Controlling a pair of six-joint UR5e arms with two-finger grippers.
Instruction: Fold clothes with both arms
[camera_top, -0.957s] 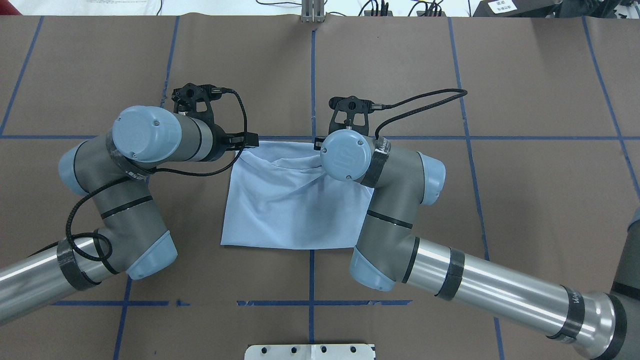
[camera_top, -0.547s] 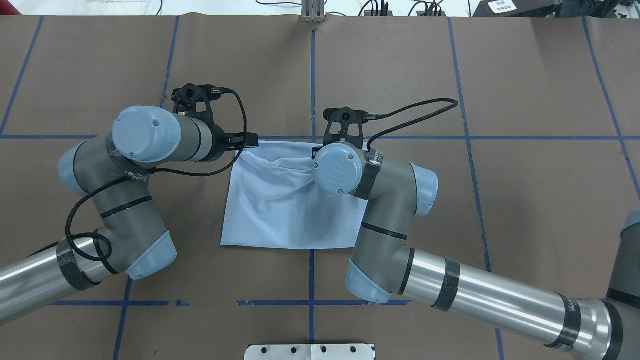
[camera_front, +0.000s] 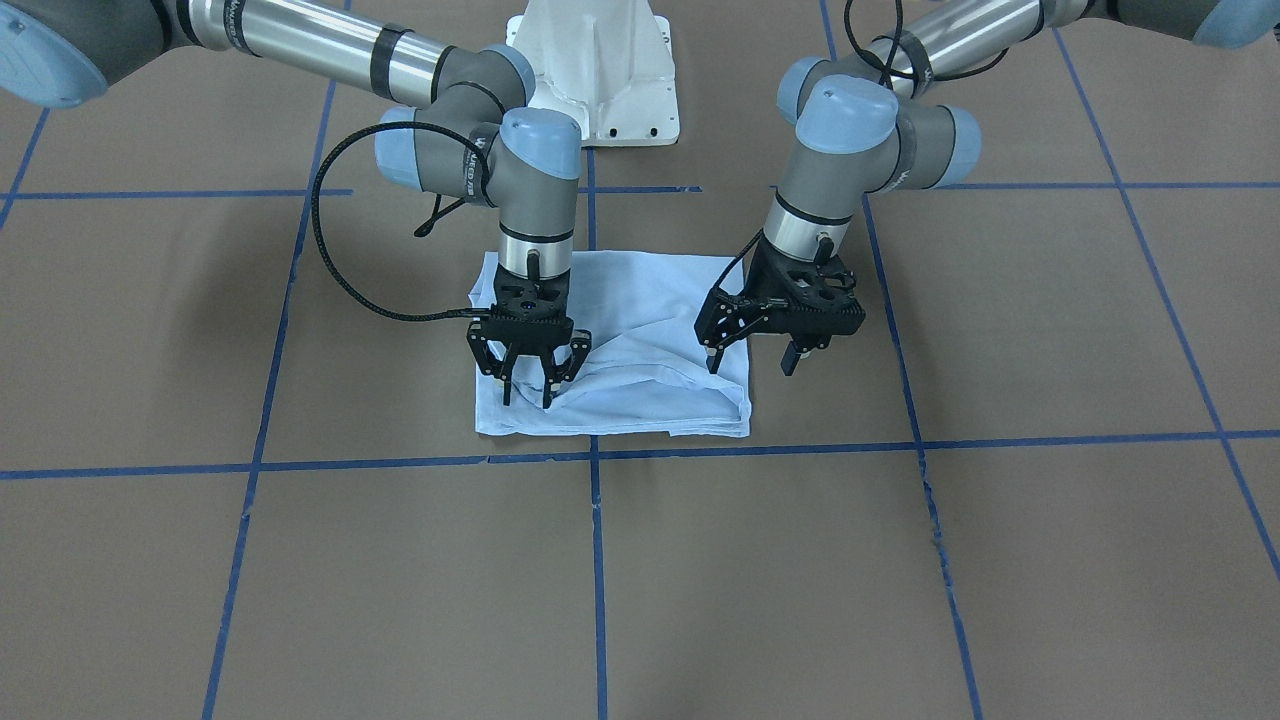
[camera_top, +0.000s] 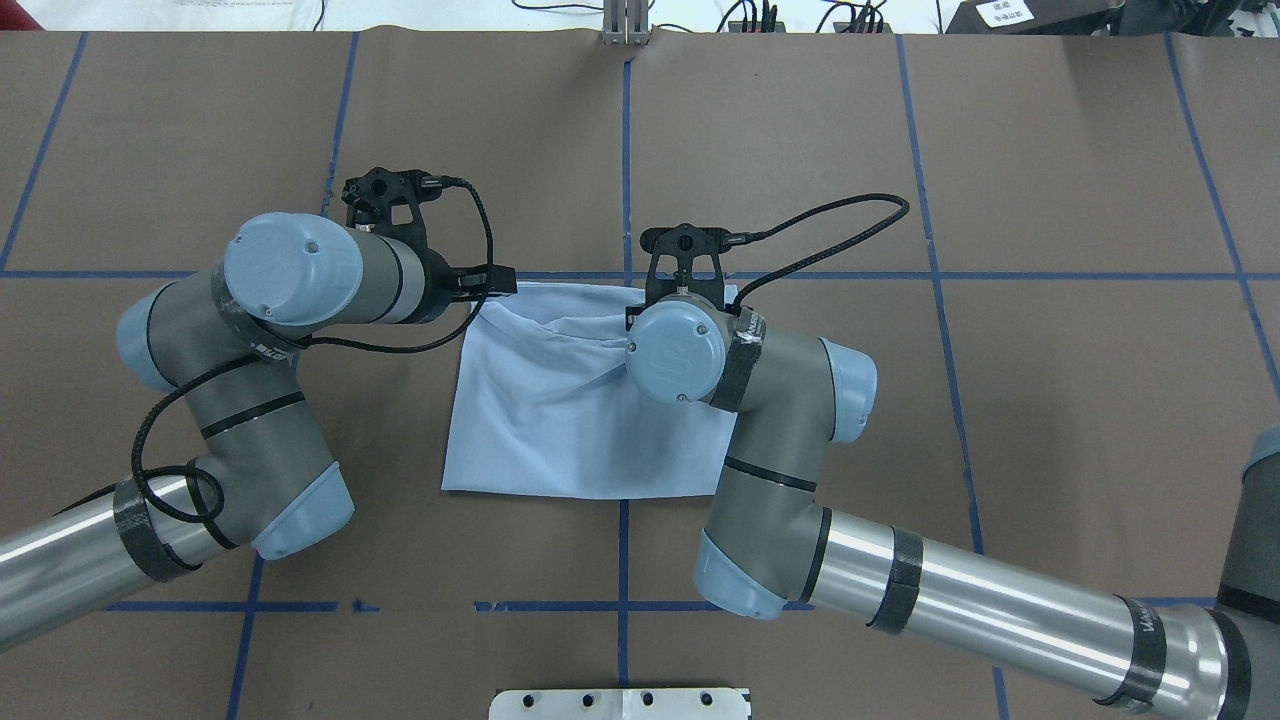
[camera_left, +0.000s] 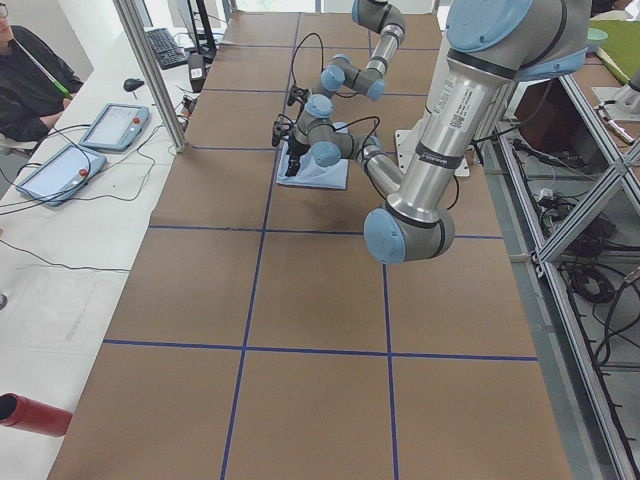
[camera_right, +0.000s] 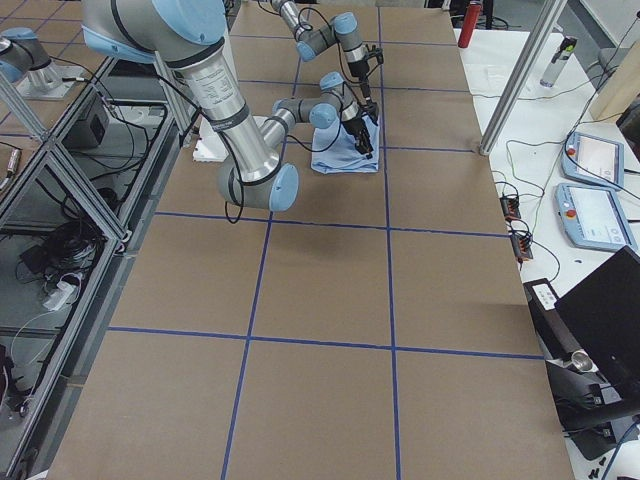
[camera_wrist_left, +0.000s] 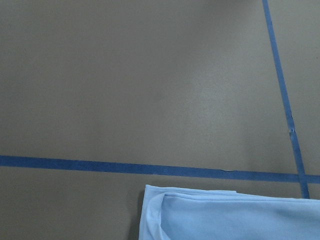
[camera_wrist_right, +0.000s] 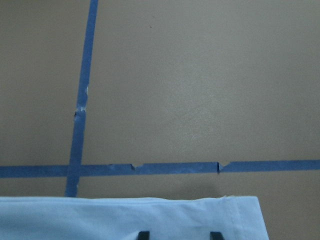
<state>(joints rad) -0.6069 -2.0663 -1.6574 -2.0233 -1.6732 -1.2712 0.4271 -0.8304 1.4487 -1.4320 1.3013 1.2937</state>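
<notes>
Light blue, the shirt (camera_top: 560, 440) lies folded into a rough rectangle in the middle of the brown tabletop (camera_front: 1000, 330). Its far edge runs just short of a blue tape line (camera_front: 800, 445). The near half is flat. The far half is creased, with a raised ridge of cloth running across it.

The right gripper (camera_front: 528, 385) points down at a slant over the far right part of the shirt, beside that ridge. Its jaws stand apart. The right wrist view shows two black fingertips (camera_wrist_right: 143, 235) well separated above the hemmed edge, with nothing clamped between them. Whether the tips touch the cloth I cannot tell.

The left gripper (camera_front: 750, 365) hangs tilted at the shirt's far left corner. It is released too, with its jaws spread wide. One finger is over the shirt's side edge and the other over bare tabletop. The left wrist view shows only that folded corner, the tape and brown surface.
</notes>
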